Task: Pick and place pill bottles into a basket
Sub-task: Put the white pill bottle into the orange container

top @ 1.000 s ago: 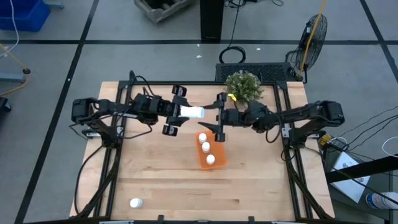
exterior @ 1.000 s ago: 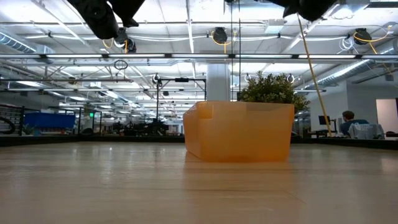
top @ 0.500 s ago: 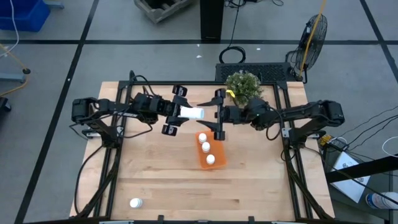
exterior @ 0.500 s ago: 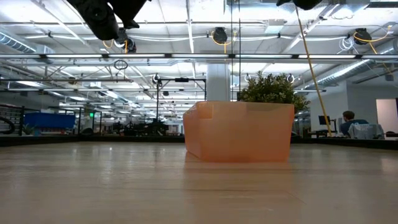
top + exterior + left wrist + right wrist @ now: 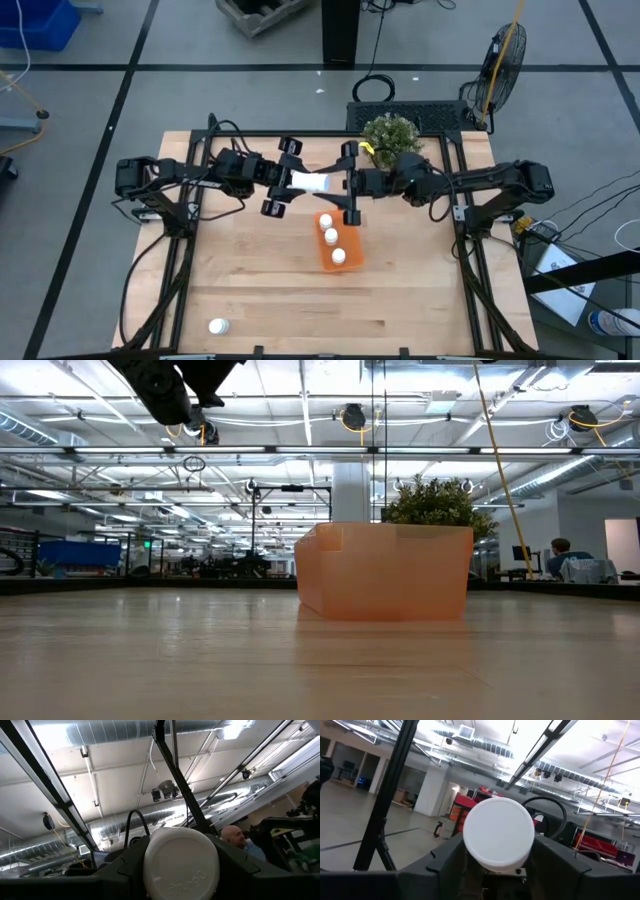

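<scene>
My left gripper is shut on a white pill bottle, high above the table just beyond the far end of the orange tray. The bottle is tilted, cap end up. My right gripper is open and faces the bottle's cap end, with a finger on either side of it; I see no touch. Three bottles stand in the tray. One bottle lies on the table near the front left corner. In the low view the tray stands on the table. My left gripper pinches the bottle's body near its base end between its two fingers. The fingers come slanting upward from the table's left and lie along the bottle. The bottle is lifted clear and tilted, with its cap end up and toward the right arm.
A green bushy plant stands at the table's far edge, right behind my right arm. It also shows in the low view behind the tray. The wooden tabletop lies bare but for one bottle in front of and to the left of the tray.
My right gripper has moved toward the table's left, up to the bottle's cap end, and has risen out of the top of the low view. My left gripper and the bottle have kept still.
</scene>
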Robot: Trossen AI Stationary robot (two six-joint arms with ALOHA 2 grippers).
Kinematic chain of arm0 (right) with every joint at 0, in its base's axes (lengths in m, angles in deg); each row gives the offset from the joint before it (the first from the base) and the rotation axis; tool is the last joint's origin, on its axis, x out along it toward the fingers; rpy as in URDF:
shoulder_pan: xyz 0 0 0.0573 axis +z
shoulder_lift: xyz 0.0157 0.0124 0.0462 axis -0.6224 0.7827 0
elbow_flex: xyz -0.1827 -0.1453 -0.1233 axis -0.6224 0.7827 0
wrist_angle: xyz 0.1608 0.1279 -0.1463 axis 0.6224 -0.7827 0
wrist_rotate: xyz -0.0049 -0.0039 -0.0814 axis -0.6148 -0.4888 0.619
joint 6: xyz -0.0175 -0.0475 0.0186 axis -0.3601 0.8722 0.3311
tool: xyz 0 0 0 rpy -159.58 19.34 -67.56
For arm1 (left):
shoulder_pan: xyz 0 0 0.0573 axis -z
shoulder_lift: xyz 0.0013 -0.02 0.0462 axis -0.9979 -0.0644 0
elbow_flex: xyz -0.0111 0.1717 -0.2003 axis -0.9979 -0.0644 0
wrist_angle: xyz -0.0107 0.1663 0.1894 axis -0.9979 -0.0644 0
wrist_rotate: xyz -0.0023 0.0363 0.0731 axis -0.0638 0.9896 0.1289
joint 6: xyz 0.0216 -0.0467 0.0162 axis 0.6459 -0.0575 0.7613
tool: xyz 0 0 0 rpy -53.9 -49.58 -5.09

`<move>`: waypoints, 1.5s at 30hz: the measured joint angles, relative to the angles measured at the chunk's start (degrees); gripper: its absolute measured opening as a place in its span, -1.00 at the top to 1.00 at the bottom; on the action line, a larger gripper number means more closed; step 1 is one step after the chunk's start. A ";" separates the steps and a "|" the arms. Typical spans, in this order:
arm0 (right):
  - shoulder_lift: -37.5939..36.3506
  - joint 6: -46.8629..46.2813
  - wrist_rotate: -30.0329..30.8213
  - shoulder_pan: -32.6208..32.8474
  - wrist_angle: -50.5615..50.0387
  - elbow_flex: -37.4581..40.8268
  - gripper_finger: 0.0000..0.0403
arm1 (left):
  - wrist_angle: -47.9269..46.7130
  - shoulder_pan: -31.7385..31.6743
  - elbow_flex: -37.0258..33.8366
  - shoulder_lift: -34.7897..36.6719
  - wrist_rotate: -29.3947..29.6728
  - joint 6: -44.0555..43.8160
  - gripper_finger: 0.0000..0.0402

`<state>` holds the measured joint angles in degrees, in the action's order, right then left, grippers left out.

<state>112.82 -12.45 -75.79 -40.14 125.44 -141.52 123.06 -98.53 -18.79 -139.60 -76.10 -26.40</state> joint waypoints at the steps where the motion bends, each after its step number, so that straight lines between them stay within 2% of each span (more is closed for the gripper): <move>1: 0.00 0.00 0.03 0.00 -0.02 0.01 0.01 | 0.00 -0.05 0.00 0.00 -0.13 -0.30 0.14; 7: 0.00 0.22 0.02 0.00 -0.02 0.02 0.14 | 0.00 -0.11 0.00 0.00 -0.56 -0.93 0.14; 16: 0.00 0.24 0.09 0.00 -0.20 -0.24 0.08 | -0.79 -0.71 0.02 0.00 -1.20 -1.61 0.14; 25: 0.04 0.90 0.04 0.00 -0.44 -0.73 0.11 | -1.46 -0.84 0.07 0.00 -1.37 -1.83 0.14; 29: -0.03 2.50 -0.05 0.00 -1.49 -0.77 0.25 | -3.35 -0.84 0.07 0.11 -1.84 -1.77 0.15; 32: -0.07 4.46 -0.32 0.00 -1.85 -0.79 0.26 | -3.66 -0.84 0.07 0.11 -2.05 -1.88 0.15; 38: -1.27 7.58 -0.26 0.11 -4.60 -0.79 0.26 | -4.04 -0.84 0.07 0.09 -2.53 -3.20 0.15; 45: -4.31 8.43 0.52 0.15 -10.61 -0.79 0.27 | -4.33 -0.92 0.07 -0.09 0.62 -4.95 0.15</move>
<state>108.51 -4.02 -75.26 -39.99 114.83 -142.31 118.73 -99.45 -18.72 -139.69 -75.48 -31.35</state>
